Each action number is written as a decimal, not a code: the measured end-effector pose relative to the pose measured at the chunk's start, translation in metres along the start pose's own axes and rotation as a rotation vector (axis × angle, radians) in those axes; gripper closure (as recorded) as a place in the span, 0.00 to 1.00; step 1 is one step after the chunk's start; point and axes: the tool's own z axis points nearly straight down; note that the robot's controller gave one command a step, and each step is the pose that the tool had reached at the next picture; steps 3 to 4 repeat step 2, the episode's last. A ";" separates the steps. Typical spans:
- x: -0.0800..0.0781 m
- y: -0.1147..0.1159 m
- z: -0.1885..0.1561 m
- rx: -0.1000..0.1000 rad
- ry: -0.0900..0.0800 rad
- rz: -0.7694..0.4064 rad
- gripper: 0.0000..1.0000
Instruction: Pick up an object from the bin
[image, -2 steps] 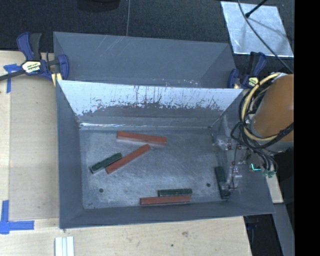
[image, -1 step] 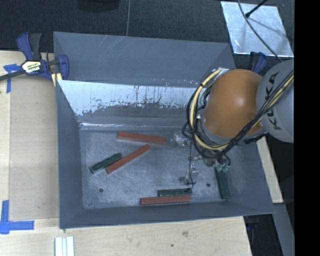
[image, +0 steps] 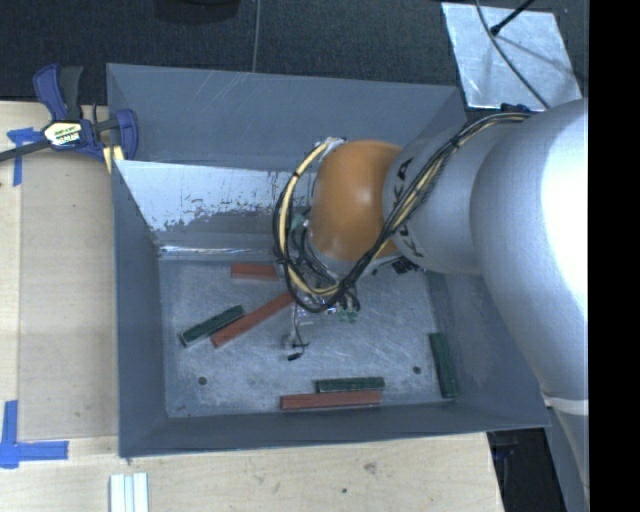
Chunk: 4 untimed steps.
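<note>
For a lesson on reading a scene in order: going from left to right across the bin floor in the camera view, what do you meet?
Green stick on the left → gripper → green stick at lower middle → green stick by the right wall. The brown sticks overlap these, so they are left out.

A thick silver-grey KUKA iiwa arm (image: 500, 190) with smooth, rounded links ends in a glossy orange dome-shaped wrist cover (image: 350, 200); bundled black, yellow and white cables (image: 288, 215) loop around the cover, and a slim pale-metal gripper (image: 297, 335) is mounted under it
</note>
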 end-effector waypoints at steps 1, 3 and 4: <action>0.000 -0.002 -0.004 0.001 -0.001 0.001 1.00; -0.002 0.012 -0.172 0.001 -0.004 -0.210 1.00; -0.002 0.012 -0.172 0.001 -0.004 -0.210 1.00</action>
